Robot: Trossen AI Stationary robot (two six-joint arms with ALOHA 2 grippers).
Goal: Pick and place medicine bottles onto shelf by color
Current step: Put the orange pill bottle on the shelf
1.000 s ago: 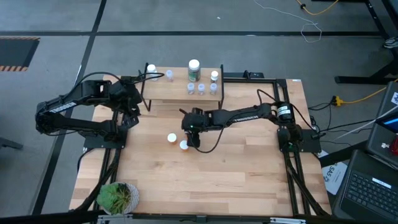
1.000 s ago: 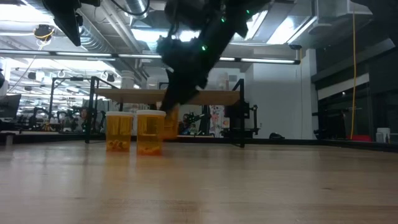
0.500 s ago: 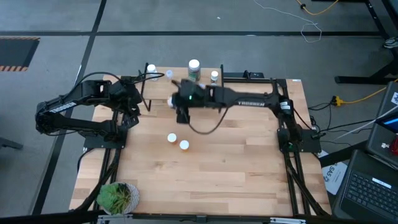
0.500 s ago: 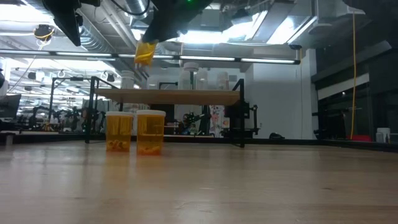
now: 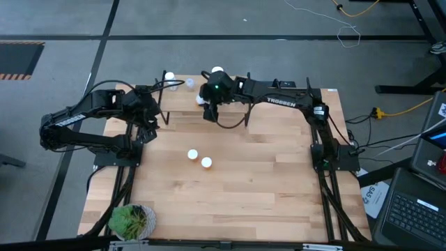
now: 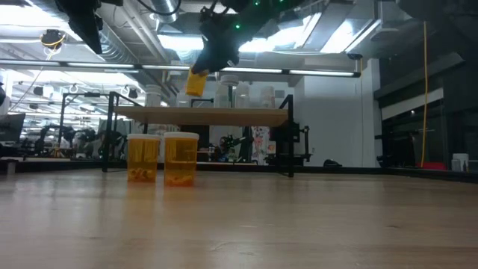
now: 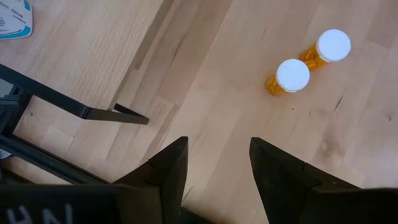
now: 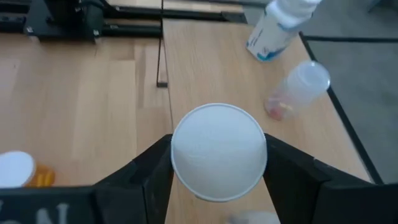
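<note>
Orange bottle (image 6: 197,82) carried over shelf (image 6: 202,116), two still on counter (image 5: 237,188).
Right gripper (image 8: 217,186) fingers clamp its white cap; left gripper (image 7: 214,165) fingers parted, empty, two orange bottles (image 7: 292,76) ahead of them.

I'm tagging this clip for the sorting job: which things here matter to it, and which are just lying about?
Part of the job:
- orange bottle held by the right gripper above the shelf
- two orange bottles on the table
- clear bottle and bigger white-capped bottle on the shelf

Lying about:
- potted plant
- left gripper, open, waiting beside the shelf
</note>
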